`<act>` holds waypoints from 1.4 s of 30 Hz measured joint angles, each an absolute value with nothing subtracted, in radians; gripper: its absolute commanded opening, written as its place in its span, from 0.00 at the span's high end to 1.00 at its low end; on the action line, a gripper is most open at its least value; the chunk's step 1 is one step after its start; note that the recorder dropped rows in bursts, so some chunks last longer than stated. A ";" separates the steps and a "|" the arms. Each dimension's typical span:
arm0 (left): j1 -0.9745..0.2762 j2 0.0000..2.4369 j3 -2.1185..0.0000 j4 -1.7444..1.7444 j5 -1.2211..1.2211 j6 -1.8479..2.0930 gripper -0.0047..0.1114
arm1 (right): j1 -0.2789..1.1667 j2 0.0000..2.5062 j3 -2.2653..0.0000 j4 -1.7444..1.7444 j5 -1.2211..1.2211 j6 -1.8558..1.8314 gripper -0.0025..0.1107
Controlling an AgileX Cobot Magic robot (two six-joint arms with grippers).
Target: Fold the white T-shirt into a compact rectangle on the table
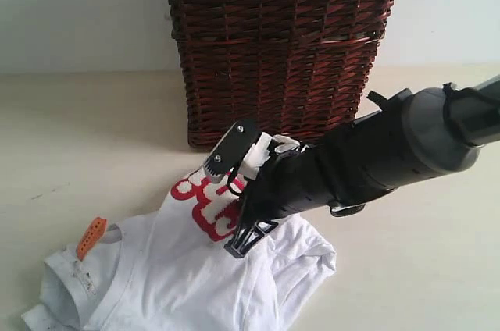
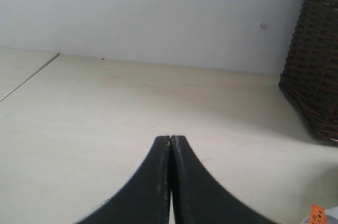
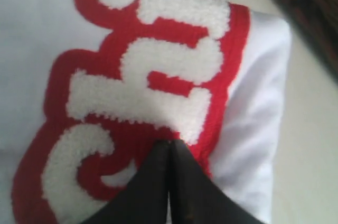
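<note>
The white T-shirt [image 1: 195, 284] lies bunched at the front of the table [image 1: 86, 128]. Its red-outlined fuzzy letters [image 1: 205, 202] face up and its orange neck tag [image 1: 90, 237] sticks out at the left. My right gripper [image 1: 237, 250] reaches in from the right. It is shut, with its tips down on the shirt beside the letters. In the right wrist view the closed fingertips [image 3: 170, 143] rest over the red lettering [image 3: 158, 65], and no cloth shows between them. My left gripper [image 2: 170, 138] is shut over bare table [image 2: 105, 108] and does not show in the exterior view.
A dark brown wicker basket [image 1: 281, 42] with a lace rim stands just behind the shirt, close to the right arm. The left wrist view catches its side [image 2: 314, 65] and a bit of the orange tag [image 2: 316, 214]. A pale wall backs the table.
</note>
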State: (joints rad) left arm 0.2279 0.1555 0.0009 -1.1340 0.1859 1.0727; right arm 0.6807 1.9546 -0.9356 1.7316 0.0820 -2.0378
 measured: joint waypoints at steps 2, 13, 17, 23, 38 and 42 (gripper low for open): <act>0.228 0.156 0.001 -1.134 0.186 1.073 0.96 | 0.660 1.949 -0.936 1.735 0.066 -1.977 0.98; 0.228 0.156 0.001 -1.134 0.186 1.073 0.96 | 0.519 1.933 -0.885 1.741 0.018 -1.990 0.98; 0.228 0.156 0.001 -1.134 0.186 1.073 0.96 | 0.506 1.851 -0.892 1.741 0.133 -2.015 0.98; 0.228 0.156 0.001 -1.134 0.186 1.073 0.96 | 0.501 1.772 -0.912 1.513 0.579 -2.013 0.98; 0.228 0.156 0.001 -1.134 0.186 1.073 0.96 | 0.515 1.985 -0.913 1.190 0.620 -1.980 0.98; 0.228 0.156 0.001 -1.134 0.186 1.073 0.96 | 0.515 2.009 -0.917 1.207 0.599 -1.847 0.98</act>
